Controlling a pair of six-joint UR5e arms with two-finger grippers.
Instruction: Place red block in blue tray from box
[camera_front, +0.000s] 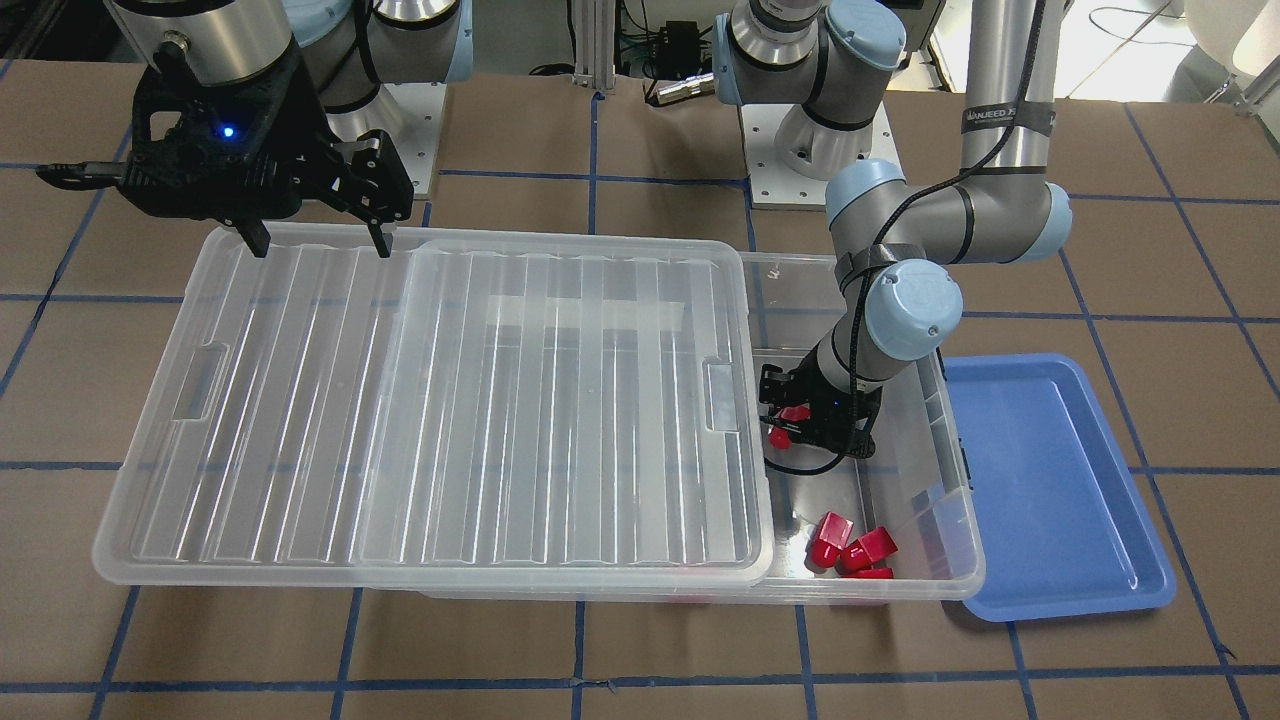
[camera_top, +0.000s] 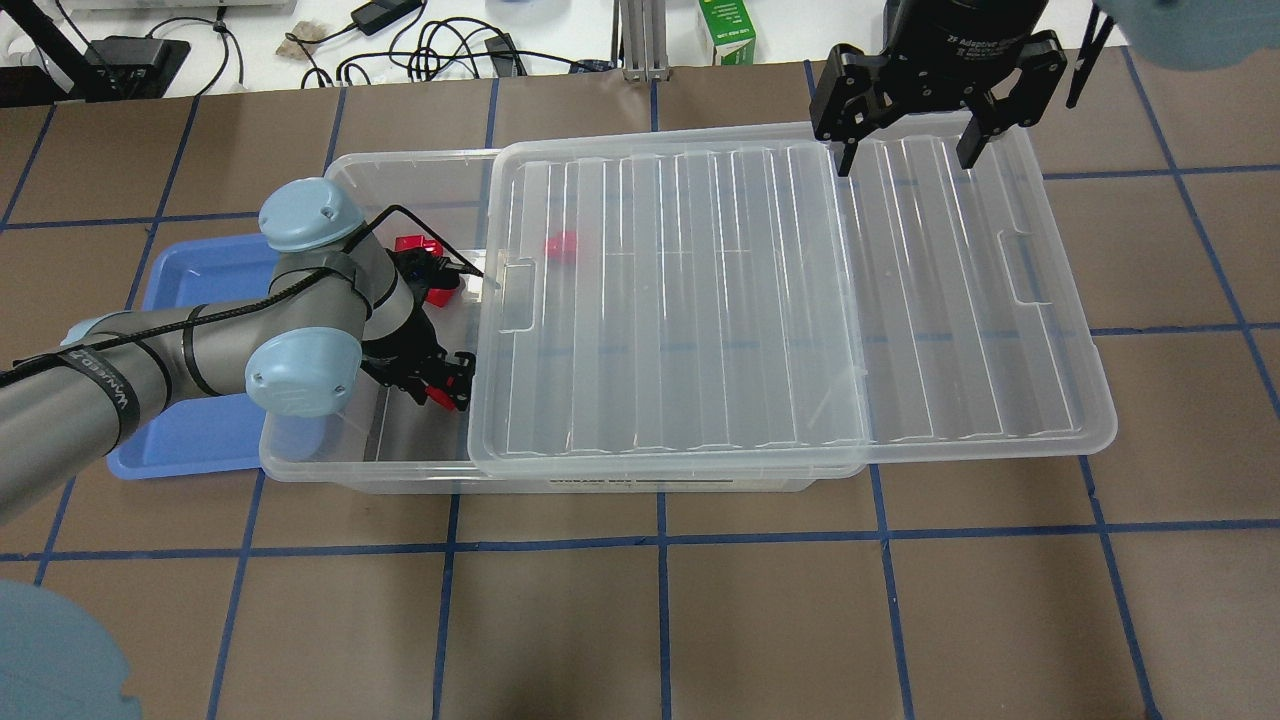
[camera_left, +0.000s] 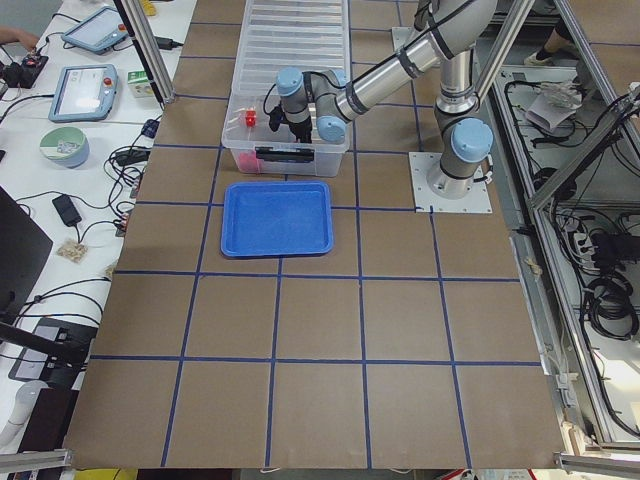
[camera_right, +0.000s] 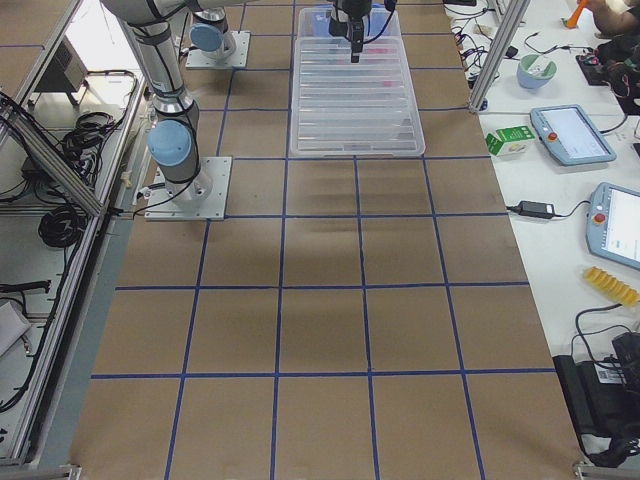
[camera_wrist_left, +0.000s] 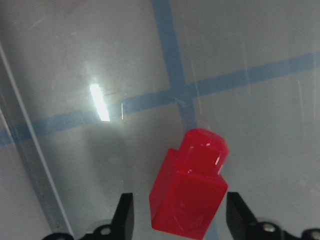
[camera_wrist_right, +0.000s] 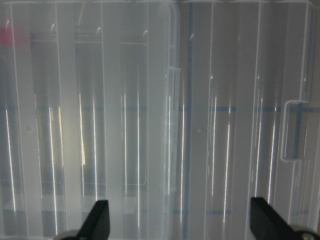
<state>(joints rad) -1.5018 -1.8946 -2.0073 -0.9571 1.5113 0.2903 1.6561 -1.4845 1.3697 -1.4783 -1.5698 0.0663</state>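
The clear box lies across the table with its ribbed lid slid toward my right, so its left end is uncovered. My left gripper reaches down into that end. In the left wrist view its fingers stand open on either side of a red block that lies on the box floor. Several more red blocks lie in the box's far corner. The blue tray sits empty beside the box's left end. My right gripper is open and empty over the lid's far edge.
One more red block shows blurred under the lid. The box wall stands between the left gripper and the blue tray. The table is brown with blue tape lines; cables and devices lie beyond its far edge.
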